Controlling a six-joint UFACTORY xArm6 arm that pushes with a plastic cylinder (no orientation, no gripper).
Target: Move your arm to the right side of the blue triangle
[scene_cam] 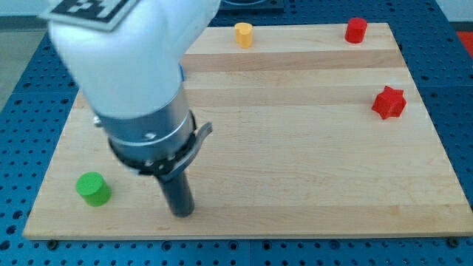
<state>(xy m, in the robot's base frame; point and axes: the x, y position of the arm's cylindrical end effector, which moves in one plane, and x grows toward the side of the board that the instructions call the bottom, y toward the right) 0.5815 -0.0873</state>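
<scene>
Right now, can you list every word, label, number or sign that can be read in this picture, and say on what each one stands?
No readable text anywhere.
Black-and-white square marker on top of the white arm: a pattern cut off by the view's top edge, no letters or numbers.
Green cylinder, yellow block, red cylinder, red star-like block, wooden board: no markings.

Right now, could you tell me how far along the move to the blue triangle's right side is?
Nothing looks done: no blue triangle shows; my arm may hide it. My tip rests right of the green cylinder, far from the yellow block and both red blocks. Finding the triangle remains.
</scene>
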